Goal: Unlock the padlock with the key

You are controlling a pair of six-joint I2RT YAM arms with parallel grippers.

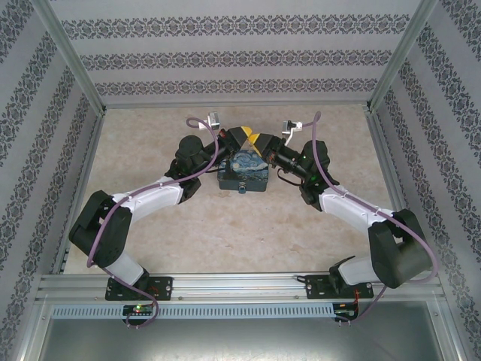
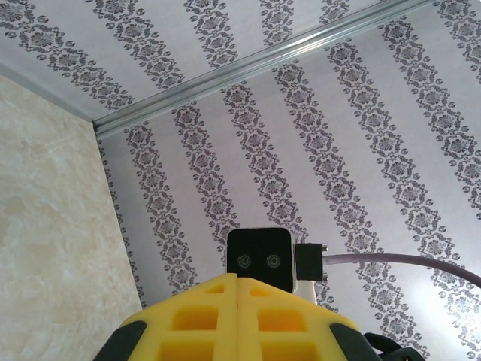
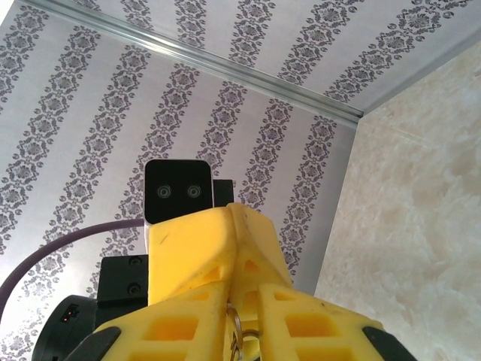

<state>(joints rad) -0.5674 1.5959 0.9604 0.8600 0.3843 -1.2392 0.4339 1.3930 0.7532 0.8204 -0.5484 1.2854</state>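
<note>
My two grippers meet tip to tip in the air above the blue-and-yellow swirl-painted tin (image 1: 242, 171). In the right wrist view my right gripper (image 3: 244, 289) is part open around a thin silvery split ring (image 3: 235, 324) with a smaller loop under it, which looks like the key's ring; the key blade is hidden. The left gripper's yellow fingers (image 3: 197, 248) press against the right fingertips. My left gripper (image 2: 239, 280) is shut, with nothing showing between its pads. A tiny pale thing (image 1: 244, 188) at the tin's front edge may be the padlock; it is too small to tell.
The tin stands mid-table on the beige marbled surface (image 1: 150, 248). Patterned walls (image 1: 240, 60) and aluminium rails (image 1: 71, 60) enclose the table on three sides. Purple cables (image 1: 319, 150) arch over both wrists. Open room lies in front of the tin and to either side.
</note>
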